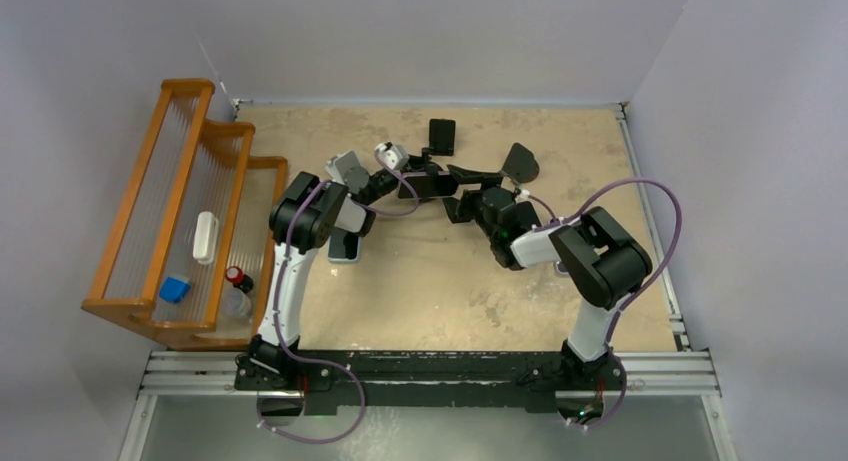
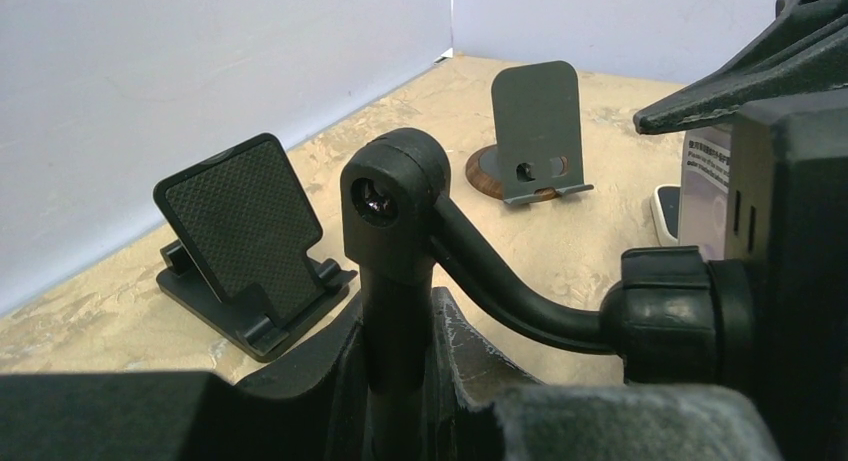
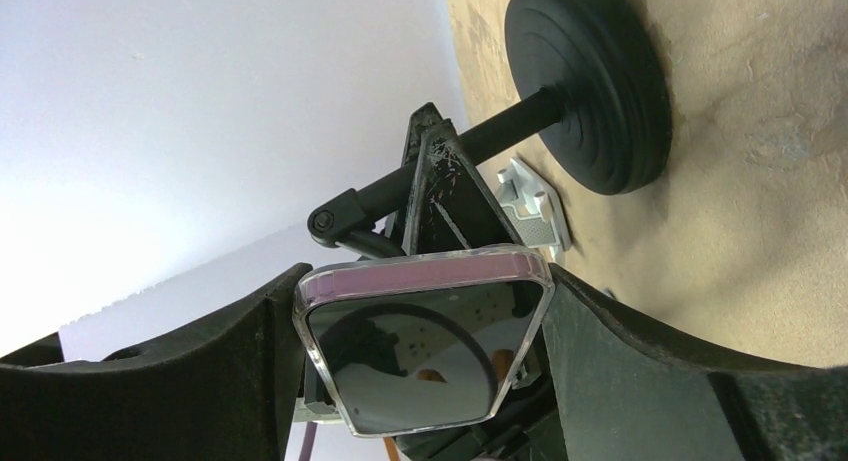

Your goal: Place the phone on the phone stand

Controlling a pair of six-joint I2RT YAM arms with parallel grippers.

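Note:
The phone (image 3: 420, 361), dark-screened in a clear case with a pink edge, is gripped by its sides in my right gripper (image 3: 425, 346), which is shut on it. In the top view the phone (image 1: 432, 184) is held at table centre beside the right gripper (image 1: 455, 189). The phone stand has a round black base (image 3: 590, 81), a thin post (image 2: 395, 211) and a bent arm leading to a ball joint (image 2: 680, 311). My left gripper (image 2: 400, 331) is shut on the post and shows in the top view (image 1: 408, 176). The phone is up against the stand's head.
A black folding stand (image 2: 250, 241) (image 1: 441, 136) and a grey plate stand on a wooden base (image 2: 535, 131) (image 1: 520, 163) sit at the back. Another phone (image 1: 345, 246) lies under the left arm. A wooden rack (image 1: 130, 221) with small items stands at the left.

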